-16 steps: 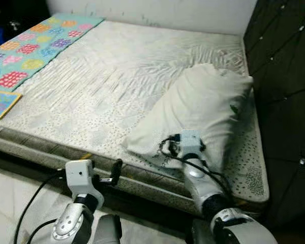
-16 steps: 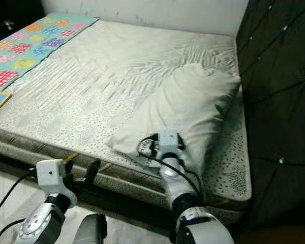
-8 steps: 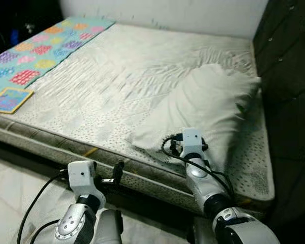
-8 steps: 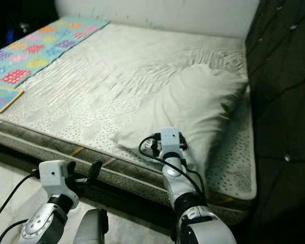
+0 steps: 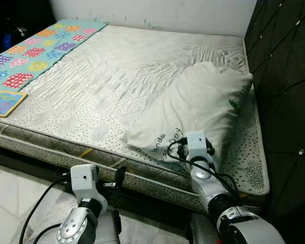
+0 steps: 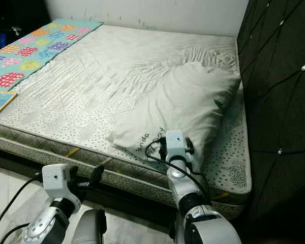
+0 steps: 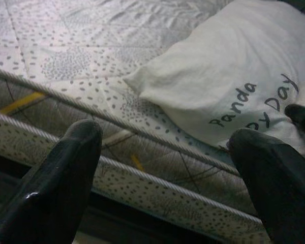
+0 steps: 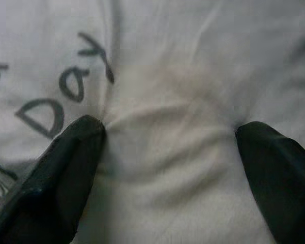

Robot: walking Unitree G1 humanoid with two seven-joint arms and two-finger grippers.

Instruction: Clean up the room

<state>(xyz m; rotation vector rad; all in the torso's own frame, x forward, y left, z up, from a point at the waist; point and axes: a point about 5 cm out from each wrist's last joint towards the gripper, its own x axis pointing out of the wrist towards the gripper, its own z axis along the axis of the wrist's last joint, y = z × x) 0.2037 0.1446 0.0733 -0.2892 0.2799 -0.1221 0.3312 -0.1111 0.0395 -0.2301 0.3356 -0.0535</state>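
A white pillow (image 5: 203,109) printed "Panda Day" lies on the right side of the bare mattress (image 5: 107,76), close to the dark headboard. My right gripper (image 8: 168,147) is open, and both black fingertips (image 8: 81,142) press into the pillow's near edge, where the cloth bulges between them. Its wrist (image 5: 196,145) sits over that edge. My left gripper (image 7: 165,147) is open and holds nothing. It hovers low in front of the mattress's near side (image 5: 119,175), pointing at the pillow's corner.
A colourful patterned quilt (image 5: 35,51) runs along the bed's far left, with a small picture book (image 5: 4,102) at its near end. The tufted dark headboard (image 5: 284,76) walls off the right. Pale floor (image 5: 10,198) lies below the bed edge.
The camera swayed left and back. The pillow's near edge now shows its printed words beside my right wrist, which sits slightly lower and nearer. The left gripper holds about the same place.
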